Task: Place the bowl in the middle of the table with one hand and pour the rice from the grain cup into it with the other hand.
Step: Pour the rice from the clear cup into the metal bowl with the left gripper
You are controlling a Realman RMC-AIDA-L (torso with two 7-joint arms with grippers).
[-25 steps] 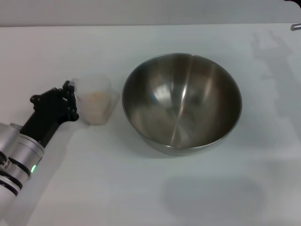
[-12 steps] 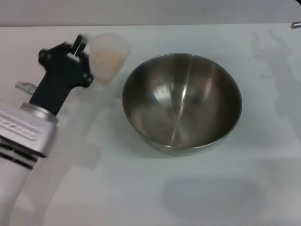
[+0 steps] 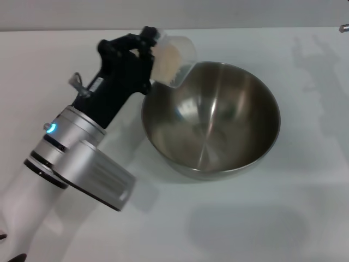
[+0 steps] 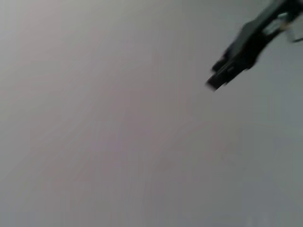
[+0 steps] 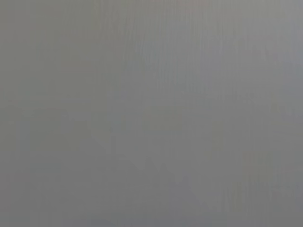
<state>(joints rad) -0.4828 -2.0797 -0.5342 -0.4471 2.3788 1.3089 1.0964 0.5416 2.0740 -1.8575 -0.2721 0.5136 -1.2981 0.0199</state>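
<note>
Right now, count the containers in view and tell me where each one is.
2. The bowl sits on the table near the middle. The grain cup, holding rice, is raised and tilted over the bowl's far-left rim, held by the left gripper.

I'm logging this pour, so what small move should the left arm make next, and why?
Probably keep tipping the clear plastic grain cup toward the wide stainless-steel bowl. The left gripper holds it tilted over the bowl's rim, pale rice is inside, and the bowl looks empty.

Grain cup [image 3: 173, 53] above bowl [image 3: 211, 119] — left rim.
</note>
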